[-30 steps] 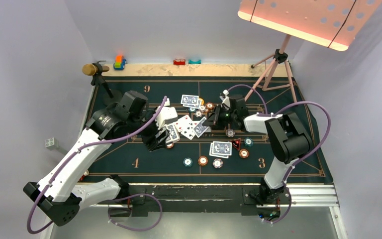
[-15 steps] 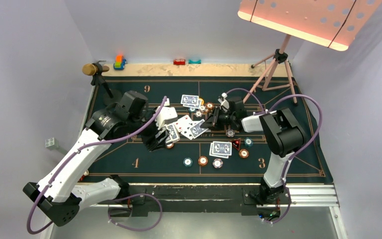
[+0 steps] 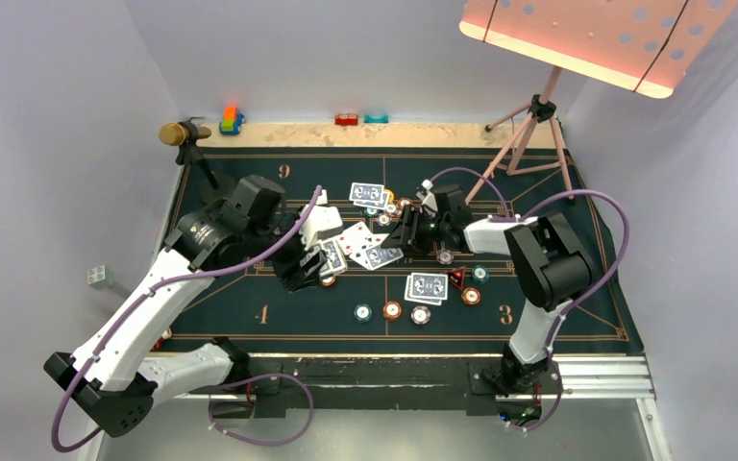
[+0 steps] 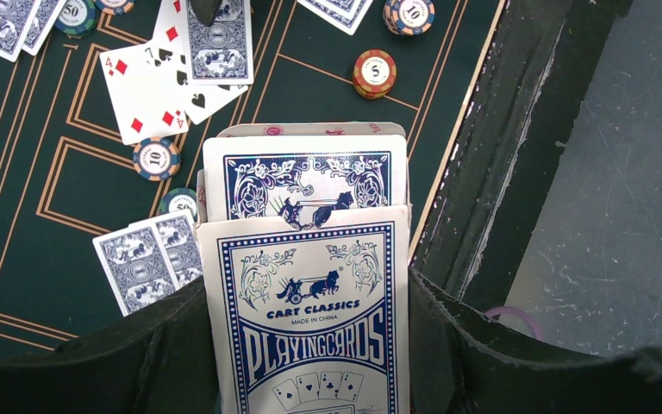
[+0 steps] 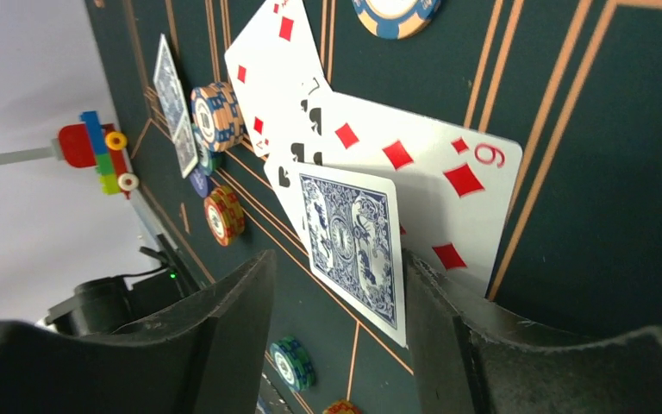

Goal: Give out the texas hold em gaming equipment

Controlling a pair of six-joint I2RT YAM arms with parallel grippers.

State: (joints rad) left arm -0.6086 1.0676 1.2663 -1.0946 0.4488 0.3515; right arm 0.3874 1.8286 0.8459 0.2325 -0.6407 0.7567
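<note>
The left tool (image 4: 310,345) is gripping a card box (image 4: 310,319) by its two long sides, jaws closed on it. The box is printed in blue on white and is reading "CART CLASSICS", "MADE IN CHINA" and "PLAYINGCARDS". A blue-backed deck (image 4: 304,181) is sticking out of the box's open end, above the green mat (image 3: 327,317) that is covering the counter.

The right tool (image 5: 338,259) is standing with its jaws apart, low over the middle of the mat. A blue-backed card (image 5: 353,250) is lying between its fingers, with a clear gap on one side. This card is resting on top of face-up cards: a diamonds card (image 5: 448,172) whose corner is showing a 9 or a 6, I cannot tell which, a spade card (image 5: 310,95) marked 7, and a four of diamonds (image 4: 142,90).

Chips are sitting around these cards. An orange chip (image 4: 374,72) is showing "5", a blue and orange chip (image 4: 155,158) is showing "10", and a teal chip (image 4: 78,13) is showing "50". Two face-down cards (image 4: 151,263) are lying side by side near the box. In the overhead view the mat is carrying the numerals "9" (image 3: 283,171), "4" (image 3: 261,313) and "3" (image 3: 505,314).
</note>
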